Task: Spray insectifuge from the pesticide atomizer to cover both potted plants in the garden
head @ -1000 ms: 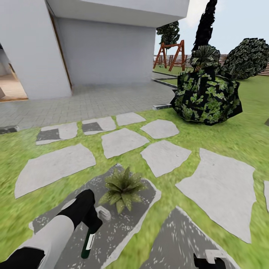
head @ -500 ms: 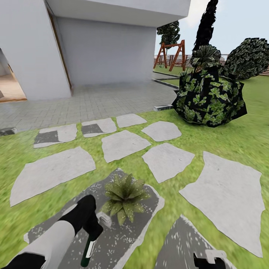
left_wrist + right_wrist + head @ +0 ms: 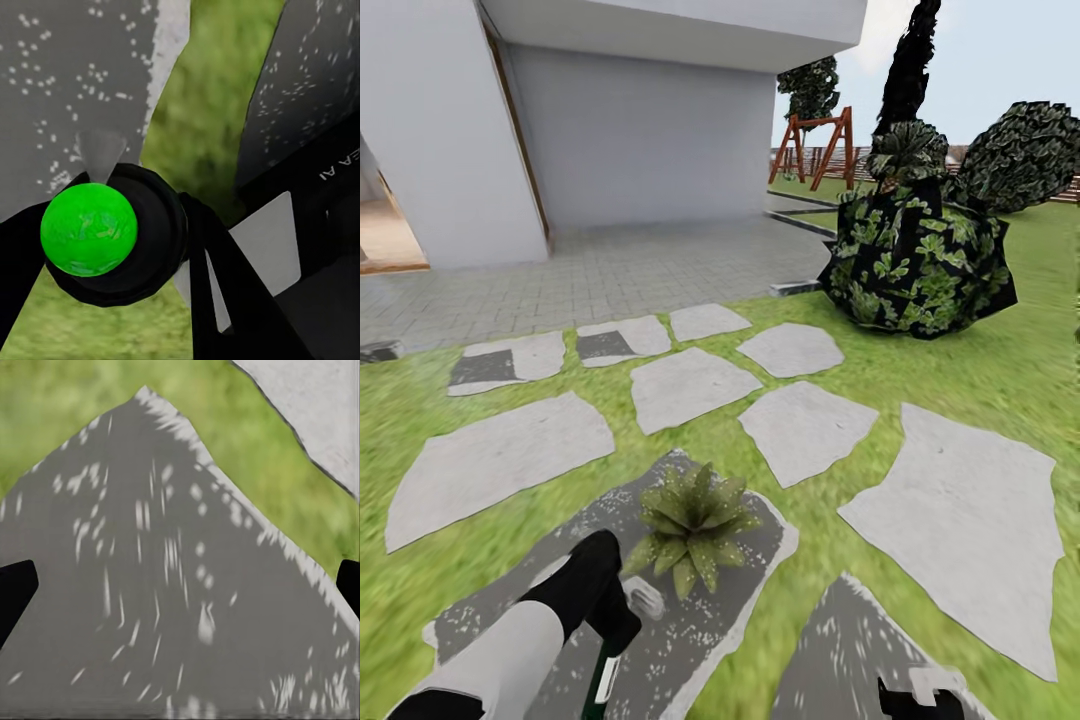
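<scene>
1. Head view first: left gripper (image 3: pixel 622 600) at lower left of frame, clamped on the pesticide atomizer (image 3: pixel 603 680), dark bottle with white label hanging down from the fingers toward the bottom edge, long axis near vertical with a slight slant.
2. Same view: one potted plant (image 3: pixel 693 520), a low green rosette, just up and right of that gripper in the frame, on a dark speckled paving slab (image 3: pixel 690 625). Left arm clearly the nearer one. Second plant not spotted.
3. Still head view: right gripper (image 3: pixel 915 695) at lower right edge, well apart from the plant; finger state not readable here.
4. Left wrist view: bright green round end (image 3: pixel 88 230) of the bottle seated in a black collar, looking along its axis; dark fingers (image 3: pixel 225 285) closed against it, speckled slab and grass beyond.
5. Right wrist view: black fingertips (image 3: pixel 15 589) at far left and far right edges, spread wide, nothing between but slab and lawn (image 3: pixel 67 405).
6. Judgement: next move probably turning the nozzle toward the rosette.
</scene>
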Controlling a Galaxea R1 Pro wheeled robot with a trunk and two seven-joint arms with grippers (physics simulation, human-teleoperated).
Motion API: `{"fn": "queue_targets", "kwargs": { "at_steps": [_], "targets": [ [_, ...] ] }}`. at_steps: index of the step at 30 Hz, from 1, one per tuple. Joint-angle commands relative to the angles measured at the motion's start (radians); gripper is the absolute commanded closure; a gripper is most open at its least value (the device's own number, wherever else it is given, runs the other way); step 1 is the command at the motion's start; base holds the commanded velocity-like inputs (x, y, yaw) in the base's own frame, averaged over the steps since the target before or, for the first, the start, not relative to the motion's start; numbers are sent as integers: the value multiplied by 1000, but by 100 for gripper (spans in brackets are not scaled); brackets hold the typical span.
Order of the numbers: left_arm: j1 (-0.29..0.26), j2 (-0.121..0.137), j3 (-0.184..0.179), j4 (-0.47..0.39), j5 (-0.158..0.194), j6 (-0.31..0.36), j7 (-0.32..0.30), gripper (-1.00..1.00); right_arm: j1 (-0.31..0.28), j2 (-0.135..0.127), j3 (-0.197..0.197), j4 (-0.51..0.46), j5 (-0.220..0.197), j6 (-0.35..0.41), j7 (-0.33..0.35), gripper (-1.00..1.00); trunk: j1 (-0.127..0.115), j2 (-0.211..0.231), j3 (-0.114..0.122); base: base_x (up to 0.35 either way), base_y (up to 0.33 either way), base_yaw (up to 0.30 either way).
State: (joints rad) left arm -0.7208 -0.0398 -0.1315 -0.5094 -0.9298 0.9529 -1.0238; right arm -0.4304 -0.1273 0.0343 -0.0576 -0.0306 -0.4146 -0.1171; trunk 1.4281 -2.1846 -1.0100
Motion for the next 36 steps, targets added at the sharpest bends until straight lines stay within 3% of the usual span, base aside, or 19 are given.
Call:
{"fn": "queue_targets", "kwargs": {
  "at_steps": [1, 16, 20, 21, 25, 29, 32, 36],
  "targets": [
    [0, 1, -1, -3, -10, 4, -10, 100, -1, 0, 4, 1, -3, -3, -3, -100, -1, 0, -1, -278, 0, -187],
    [0, 7, 0, -10, -10, -27, -11, 100, -1, 0, 4, 1, -3, -3, -3, -100, -1, 0, 4, -331, 0, -268],
    [1, 3, 5, 2, 5, -152, -10, 100, -1, 1, 4, 1, -3, -3, -2, -100, -1, 0, 7, -337, 0, -277],
    [7, 9, 18, 5, 75, -243, -10, 100, -1, 1, 4, 1, -3, -3, -1, -100, -1, 0, 7, -337, 0, -277],
    [10, 11, 21, 8, 139, -416, -10, 100, -1, 2, 4, 1, -3, -3, -1, -100, -1, 0, 9, -337, 0, -277],
    [24, 11, 21, 21, 161, -506, -10, 100, -1, 2, 5, 0, -3, -3, 0, -100, -1, 0, 10, -337, 0, -241],
    [30, 13, 23, 29, 177, -632, -11, 100, -1, 4, 5, -1, -3, -3, 2, -100, -1, 0, 11, -273, 0, -185],
    [30, 13, 24, 27, 179, -675, -15, 100, -1, 2, 6, -8, -3, -3, 4, -100, -1, 0, 11, -55, 0, -42]
  ]
}}
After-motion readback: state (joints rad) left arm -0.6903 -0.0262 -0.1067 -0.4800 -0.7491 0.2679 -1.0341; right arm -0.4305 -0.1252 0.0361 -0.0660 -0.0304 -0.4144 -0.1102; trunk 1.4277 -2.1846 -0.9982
